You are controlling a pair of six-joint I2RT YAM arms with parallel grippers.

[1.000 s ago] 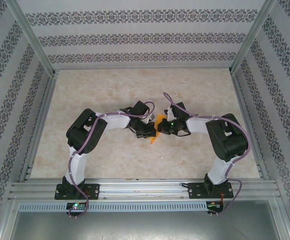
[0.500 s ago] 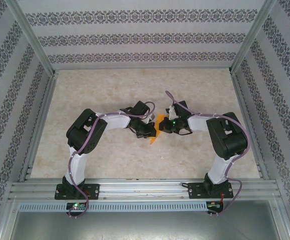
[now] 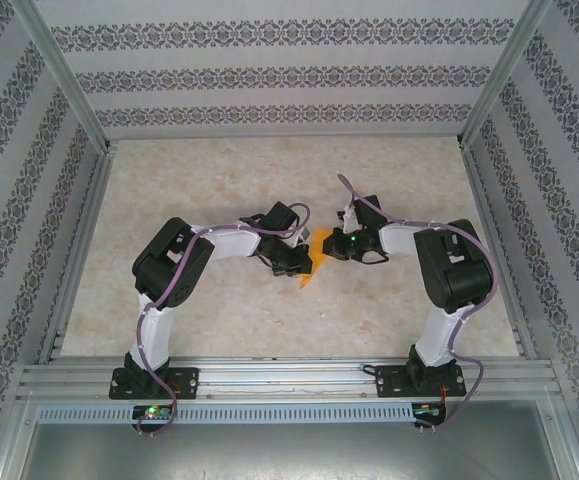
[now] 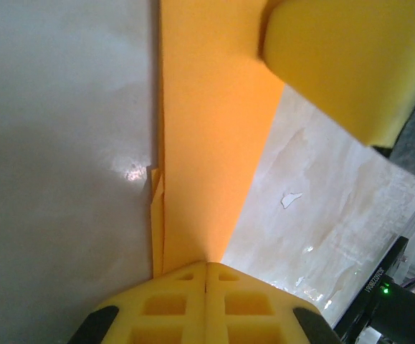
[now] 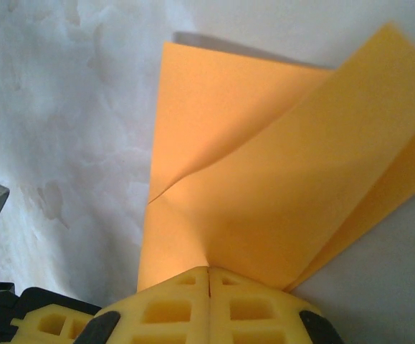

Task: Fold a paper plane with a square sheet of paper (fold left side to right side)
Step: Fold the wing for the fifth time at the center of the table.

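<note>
The left tool (image 4: 206, 268) is shut tight on one end of the orange paper (image 4: 214, 129), which sits at the middle of the worktop (image 3: 219, 180), between the two arms. On the right, the right tool (image 5: 208, 272) is shut and pressing along the paper, where its folded layers fan apart. With the left tool holding the thin sheet and the right one sliding over it, a hard pull could tear it. A twist might put the crease off line, and a slipping layer would leave the edges mismatched.
</note>
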